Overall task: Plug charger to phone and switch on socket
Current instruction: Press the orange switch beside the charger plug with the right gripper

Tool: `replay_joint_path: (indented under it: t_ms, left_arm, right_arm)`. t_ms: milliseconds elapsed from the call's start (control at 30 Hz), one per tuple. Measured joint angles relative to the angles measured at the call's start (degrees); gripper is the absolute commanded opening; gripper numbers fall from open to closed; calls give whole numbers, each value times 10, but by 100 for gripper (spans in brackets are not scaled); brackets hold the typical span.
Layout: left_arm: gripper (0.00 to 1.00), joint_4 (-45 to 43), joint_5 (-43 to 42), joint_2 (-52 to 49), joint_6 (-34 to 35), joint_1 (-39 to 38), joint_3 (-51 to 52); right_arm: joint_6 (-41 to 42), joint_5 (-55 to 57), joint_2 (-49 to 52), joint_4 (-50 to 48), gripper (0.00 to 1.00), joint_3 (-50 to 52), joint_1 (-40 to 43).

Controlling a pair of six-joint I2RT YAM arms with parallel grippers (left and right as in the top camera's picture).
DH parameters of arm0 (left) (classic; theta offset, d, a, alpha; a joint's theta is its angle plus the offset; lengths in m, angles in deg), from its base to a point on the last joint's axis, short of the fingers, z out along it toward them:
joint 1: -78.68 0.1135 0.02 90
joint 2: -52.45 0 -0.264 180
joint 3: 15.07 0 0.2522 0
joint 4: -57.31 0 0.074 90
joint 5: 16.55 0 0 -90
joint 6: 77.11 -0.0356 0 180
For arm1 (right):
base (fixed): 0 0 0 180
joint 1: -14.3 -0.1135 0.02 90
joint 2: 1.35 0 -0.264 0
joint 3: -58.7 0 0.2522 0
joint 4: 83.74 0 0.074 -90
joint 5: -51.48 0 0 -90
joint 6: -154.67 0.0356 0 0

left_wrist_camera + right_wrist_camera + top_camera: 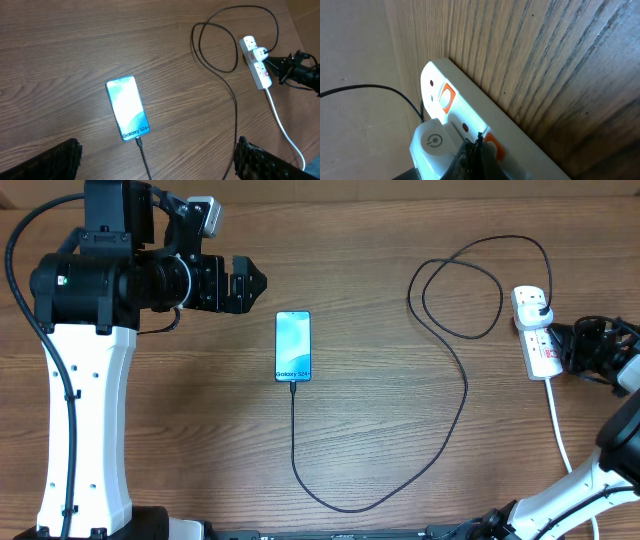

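The phone [293,346] lies screen-up and lit in the middle of the table, also in the left wrist view [128,108]. The charger cable [460,395] is plugged into the phone's near end [139,143] and loops right to a white adapter [533,304] seated in the socket strip [541,338]. My left gripper [248,284] is open and empty, up and left of the phone. My right gripper [570,345] is shut, its tip [475,145] against the strip beside an orange switch [492,145], next to the adapter [432,145].
The strip's thick white cord [560,430] runs toward the front edge. A second orange switch [446,97] sits further along the strip. The table's right edge is close behind the strip.
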Motion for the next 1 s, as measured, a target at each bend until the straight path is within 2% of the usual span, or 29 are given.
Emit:
replay_joint_path:
  t_ms: [567, 1000]
  left_arm:
    - [100, 0, 0, 0, 0, 0, 0]
    - [100, 0, 0, 0, 0, 0, 0]
  right_arm:
    - [8, 3, 2, 1, 4, -2, -2]
    - [10, 68, 2, 40, 4, -27, -26]
